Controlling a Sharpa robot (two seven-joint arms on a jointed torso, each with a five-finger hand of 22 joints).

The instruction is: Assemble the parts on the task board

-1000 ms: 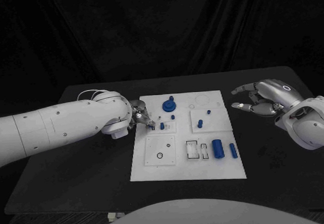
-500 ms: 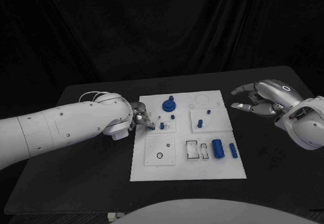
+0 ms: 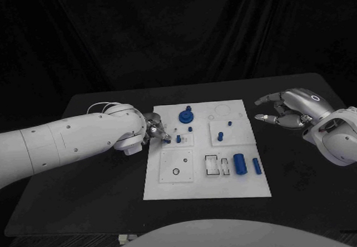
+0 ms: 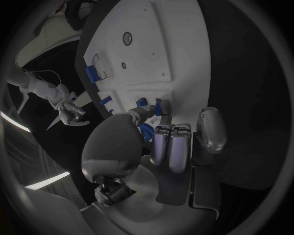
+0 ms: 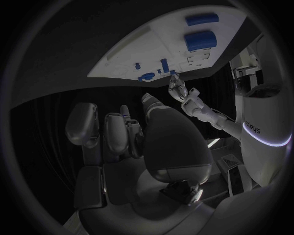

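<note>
A small blue peg (image 3: 168,139) sits at the left edge of the white board (image 3: 198,186), centre-left of the head frame, and the left hand (image 3: 155,129) is right on it. In the left wrist view the peg (image 4: 158,106) stands between thumb and fingertip, pinched, with the other fingers (image 4: 169,147) curled in just behind it. So the left hand is closed on that peg, not wide. The peg's long axis looks upright, roughly square to the board's face, though from the head camera it is too small to be sure.

Just right of it in the head frame stands another short blue peg (image 3: 178,138), close beside the fingertips. Further up the board sits the round blue knob (image 3: 186,114); lower right lie two blue cylinders (image 3: 240,163), flat, long axes running up and down the frame.

The relation that matters, as I read it: peg directly under the left fingertips, and whatever socket it goes into lies straight below, so the coming move is a push down along the peg's own axis.

The right hand (image 3: 290,108) hangs over the dark worktop (image 3: 110,205) at right of frame, well apart from the board's edge, fingers spread and holding nothing. The left is plainly the nearer hand.
</note>
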